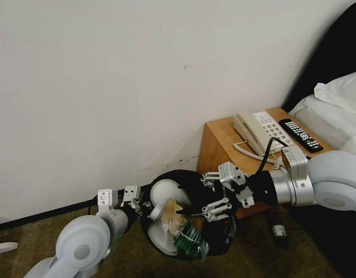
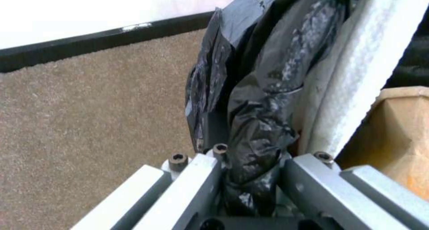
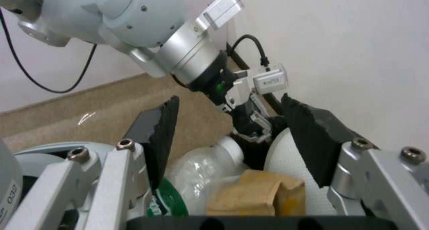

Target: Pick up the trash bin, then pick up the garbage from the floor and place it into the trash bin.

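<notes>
Now small round bin with crinkly black plastic liner [image 1: 220, 235] held above carpet beside wooden desk [image 1: 220, 139], holding white slipper [image 1: 164, 193], brown cardboard piece [image 3: 257, 194], clear plastic bottle [image 1: 189, 239]. Left claw [image 2: 250, 176] clamps rim. Right claw [image 1: 214, 193] gapes wide above contents.

Left end effector [image 2: 250, 176] is clamped tight, while right end effector [image 3: 232, 136] hangs with jaws spread.

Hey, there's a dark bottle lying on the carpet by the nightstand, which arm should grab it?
Probably the right. The right gripper hangs open over the trash bin, and the dark bottle lies on its side of the bin. The left gripper is clamped on the bin's bagged rim, holding it.
</notes>
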`<state>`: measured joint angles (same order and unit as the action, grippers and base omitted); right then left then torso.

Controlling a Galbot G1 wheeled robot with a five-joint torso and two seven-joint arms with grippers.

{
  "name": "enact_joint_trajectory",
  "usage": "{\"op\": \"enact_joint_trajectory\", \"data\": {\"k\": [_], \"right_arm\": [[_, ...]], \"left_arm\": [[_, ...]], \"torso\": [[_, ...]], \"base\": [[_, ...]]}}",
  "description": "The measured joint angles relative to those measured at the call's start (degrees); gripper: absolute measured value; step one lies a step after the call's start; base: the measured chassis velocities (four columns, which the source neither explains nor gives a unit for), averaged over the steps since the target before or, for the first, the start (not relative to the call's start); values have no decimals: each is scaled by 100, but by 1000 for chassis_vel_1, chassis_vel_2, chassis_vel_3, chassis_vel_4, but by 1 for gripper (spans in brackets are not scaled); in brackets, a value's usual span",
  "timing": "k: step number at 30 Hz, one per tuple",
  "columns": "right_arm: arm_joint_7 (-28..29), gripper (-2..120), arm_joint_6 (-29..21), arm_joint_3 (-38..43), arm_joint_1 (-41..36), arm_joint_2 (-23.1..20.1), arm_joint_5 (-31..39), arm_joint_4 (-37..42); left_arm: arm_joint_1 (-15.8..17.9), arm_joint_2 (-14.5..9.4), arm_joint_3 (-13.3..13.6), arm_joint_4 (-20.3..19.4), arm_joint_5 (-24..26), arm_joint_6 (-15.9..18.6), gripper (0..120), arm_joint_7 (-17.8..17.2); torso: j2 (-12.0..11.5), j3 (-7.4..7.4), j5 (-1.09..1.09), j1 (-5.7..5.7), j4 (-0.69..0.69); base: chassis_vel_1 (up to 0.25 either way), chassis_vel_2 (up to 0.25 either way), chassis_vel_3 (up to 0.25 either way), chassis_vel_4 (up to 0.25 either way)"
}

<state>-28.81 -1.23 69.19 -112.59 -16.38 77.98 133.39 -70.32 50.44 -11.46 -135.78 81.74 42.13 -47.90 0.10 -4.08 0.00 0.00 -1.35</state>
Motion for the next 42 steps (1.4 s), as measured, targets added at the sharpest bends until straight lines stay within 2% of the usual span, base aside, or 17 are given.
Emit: {"op": "enact_joint_trajectory", "data": {"k": [25, 33, 42], "right_arm": [[-168, 64, 76, 54, -104, 97, -82, -61], [-210, 64, 81, 38, 7, 237, -86, -69], [-226, 64, 64, -19, 263, 626, -77, -6]], "left_arm": [[-17, 55, 43, 88, 64, 0, 0, -88], [-23, 44, 59, 146, 56, 0, 0, -92], [-65, 88, 69, 193, -20, 0, 0, -88]], "torso": [[0, 0, -1, 0, 0], [0, 0, 0, 0, 0], [0, 0, 0, -1, 0]], "base": [[0, 0, 0, 0], [0, 0, 0, 0], [0, 0, 0, 0]]}}
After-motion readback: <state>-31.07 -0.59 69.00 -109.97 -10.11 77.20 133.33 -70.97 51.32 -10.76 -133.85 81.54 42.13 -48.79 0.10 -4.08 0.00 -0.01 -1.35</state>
